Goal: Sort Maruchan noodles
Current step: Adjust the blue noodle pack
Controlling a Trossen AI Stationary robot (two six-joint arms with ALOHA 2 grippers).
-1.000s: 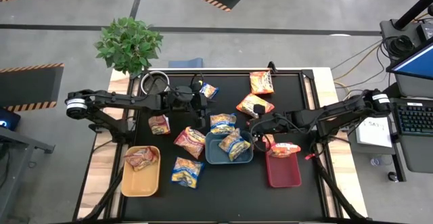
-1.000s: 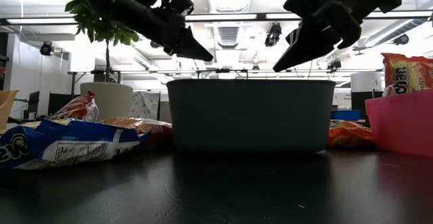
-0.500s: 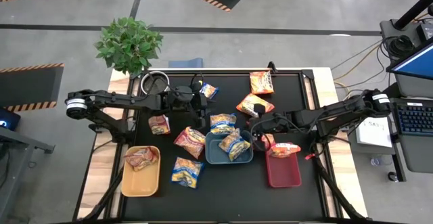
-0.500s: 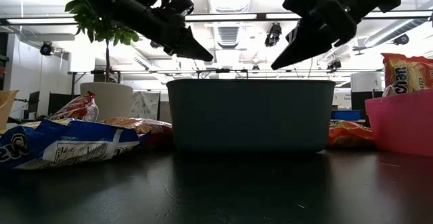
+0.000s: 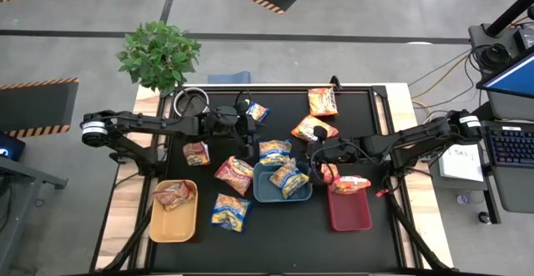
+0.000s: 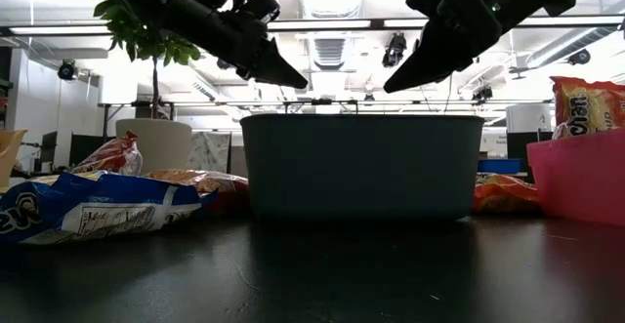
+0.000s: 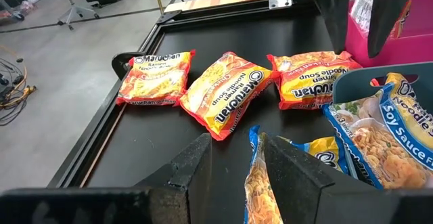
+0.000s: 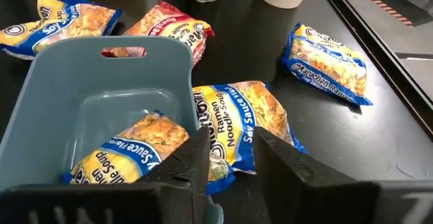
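While both arms hang over the black table, neither gripper holds a packet. The left gripper hovers behind the blue tray, fingers parted with nothing between them. The right gripper hovers at the tray's right end, its fingers slightly apart and empty. One blue packet lies inside the blue tray; a second lies just behind it. The red tray holds an orange packet; the yellow tray holds a maroon one. Loose on the table: three orange packets behind the right gripper, two maroon packets, and blue ones at front and rear. A plant stands beyond the table's rear left corner.
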